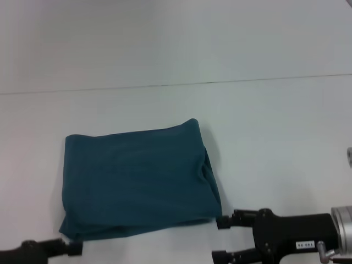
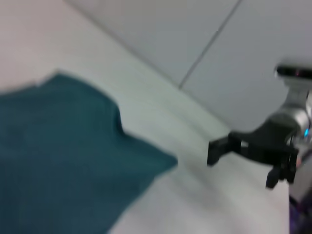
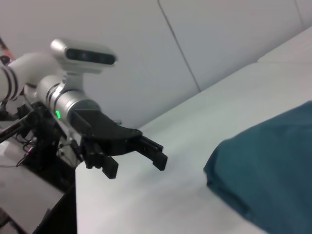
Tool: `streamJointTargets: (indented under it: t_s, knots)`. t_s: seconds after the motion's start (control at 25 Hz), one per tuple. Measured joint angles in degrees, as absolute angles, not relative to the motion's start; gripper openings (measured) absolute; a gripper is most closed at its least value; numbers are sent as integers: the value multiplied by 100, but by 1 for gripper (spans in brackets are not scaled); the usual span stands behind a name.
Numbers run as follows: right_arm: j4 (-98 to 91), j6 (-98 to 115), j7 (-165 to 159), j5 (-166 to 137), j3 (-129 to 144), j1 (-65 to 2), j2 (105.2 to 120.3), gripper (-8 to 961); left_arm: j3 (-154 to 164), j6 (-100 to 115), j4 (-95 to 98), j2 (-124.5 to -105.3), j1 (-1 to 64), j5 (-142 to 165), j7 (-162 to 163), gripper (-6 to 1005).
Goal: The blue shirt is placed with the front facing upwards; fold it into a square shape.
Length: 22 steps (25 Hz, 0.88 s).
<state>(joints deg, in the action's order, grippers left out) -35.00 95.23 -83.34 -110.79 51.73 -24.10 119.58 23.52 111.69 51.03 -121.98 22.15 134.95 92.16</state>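
The blue shirt (image 1: 137, 181) lies folded into a soft, roughly square, matte teal block on the smooth white bench (image 1: 275, 126), its right edge bulging with stacked layers. The right claw (image 1: 223, 239) hangs just off the near right corner, fingers spread and empty. The left claw (image 3: 139, 153) sits near the left corner, apparently open too.

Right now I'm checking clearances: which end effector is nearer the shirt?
Left. The left end effector sits at the shirt's near-left corner; the right end effector is off its near-right corner, open.
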Motion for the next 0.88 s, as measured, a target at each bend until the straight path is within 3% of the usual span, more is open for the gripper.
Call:
streamJointTargets:
  t_s: [0.08, 0.52, 0.88]
  knots:
    - [-3450, 9581, -8371, -11214, 5174, -2434, 11958, 950, 2546, 11134, 5100, -12192, 2292, 13701, 9454, 920]
    - [-3305, 9831, -8407, -11287, 5167, -2497, 11978, 945, 2829, 10980, 4888, -12365, 2509, 13743, 9447, 920]
    - [-3274, 9835, -8455, -11290, 5129, -2503, 11955, 945, 2800, 10846, 4827, -12337, 2512, 13560, 9435, 917]
